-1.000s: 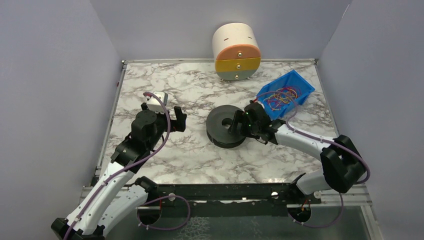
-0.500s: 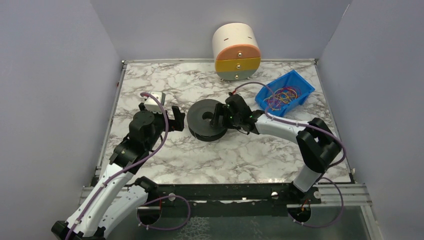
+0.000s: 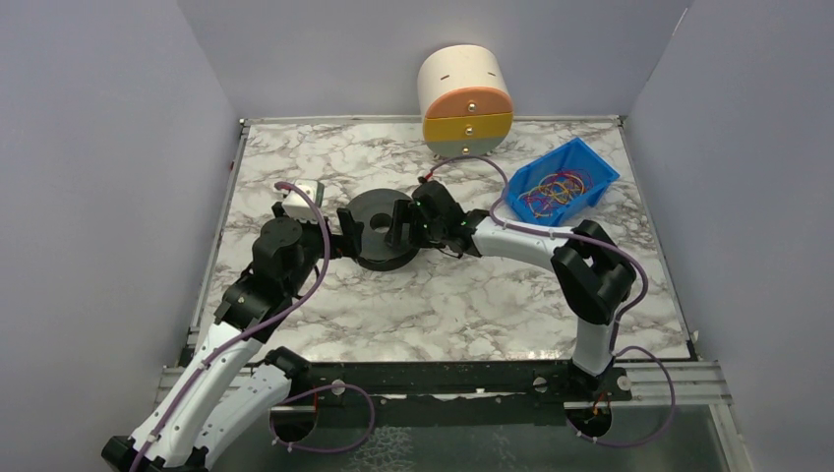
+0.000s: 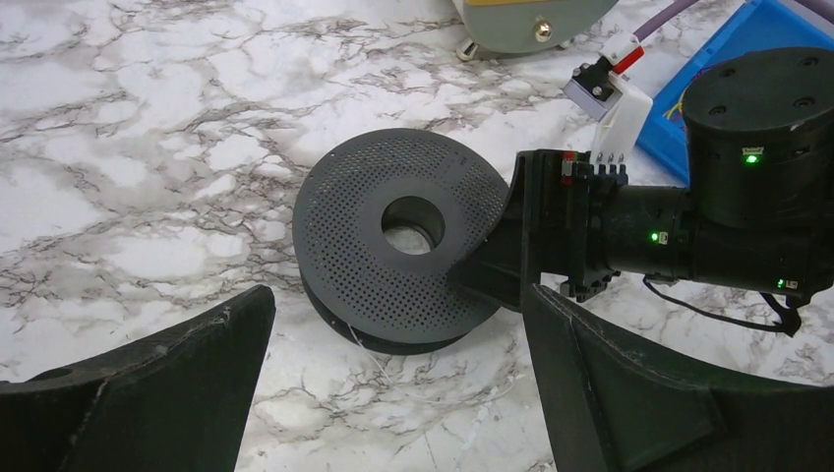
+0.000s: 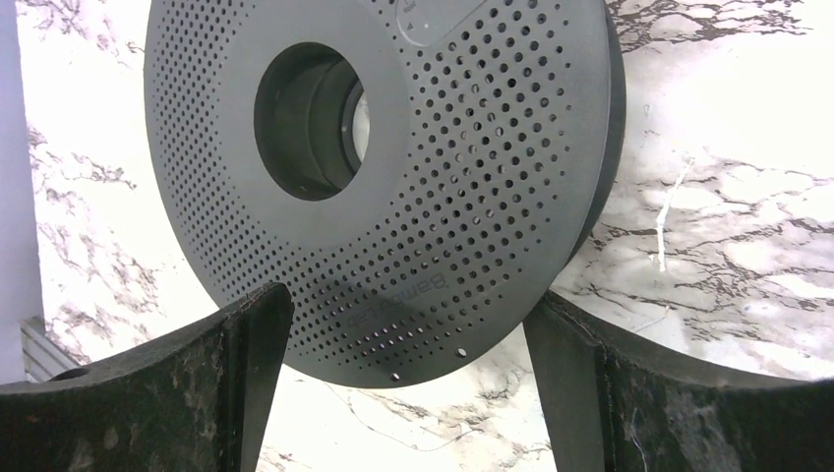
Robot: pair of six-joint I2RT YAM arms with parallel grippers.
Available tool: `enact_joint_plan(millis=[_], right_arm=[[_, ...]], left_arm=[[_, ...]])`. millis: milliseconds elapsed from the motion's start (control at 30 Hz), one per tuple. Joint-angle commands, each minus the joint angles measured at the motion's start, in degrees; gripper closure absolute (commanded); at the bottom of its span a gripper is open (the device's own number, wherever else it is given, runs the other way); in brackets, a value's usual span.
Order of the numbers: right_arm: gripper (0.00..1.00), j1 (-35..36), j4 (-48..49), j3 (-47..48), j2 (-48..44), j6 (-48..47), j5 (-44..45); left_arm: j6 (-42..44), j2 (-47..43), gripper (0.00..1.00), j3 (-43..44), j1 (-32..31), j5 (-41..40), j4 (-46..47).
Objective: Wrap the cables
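Note:
A black perforated spool (image 3: 377, 229) (image 4: 398, 246) (image 5: 393, 177) lies left of the table's middle. My right gripper (image 3: 405, 220) (image 5: 408, 295) reaches in from the right. Its jaws stand wide, and the fingers (image 5: 251, 344) stand around the spool's right rim. My left gripper (image 3: 342, 234) (image 4: 398, 383) is open and holds nothing. It sits just short of the spool's left edge. A thin pale thread (image 4: 376, 362) trails from the spool onto the marble. The cables (image 3: 553, 187), red loops among yellow ones, lie tangled in the blue bin (image 3: 596, 167).
A round drawer unit (image 3: 465, 103) in cream, orange, yellow and grey stands at the back centre. The blue bin sits at the back right. Lilac walls close in the table on both sides. Purple cords run along both arms.
My right gripper has swept left from beside the blue bin, and the spool has come with it up to the left gripper. The left arm has barely moved.

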Motion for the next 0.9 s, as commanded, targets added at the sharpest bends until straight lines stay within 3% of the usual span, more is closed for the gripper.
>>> enact_joint_plan(millis=[0, 333, 533, 867], right_arm=[[0.08, 0.3, -4.4, 1.9, -1.8, -0.6, 5.8], [0.06, -2.3, -13.1, -1.6, -14.4, -4.3, 17.6], [0.06, -11.6, -15.3, -6.0, -23.7, -6.9, 20.4], [0.10, -22.1, -19.8, -8.5, -31.2, -9.5, 35.9]], left_arm=[[-0.2, -1.2, 0.01, -0.5, 0.4, 1.0, 1.5], [-0.3, -1.7, 0.01, -0.6, 0.6, 1.4, 1.6], [-0.4, -2.1, 0.01, -0.7, 0.7, 1.6, 1.8], [-0.5, -2.4, 0.01, -0.8, 0.8, 2.6, 2.1]])
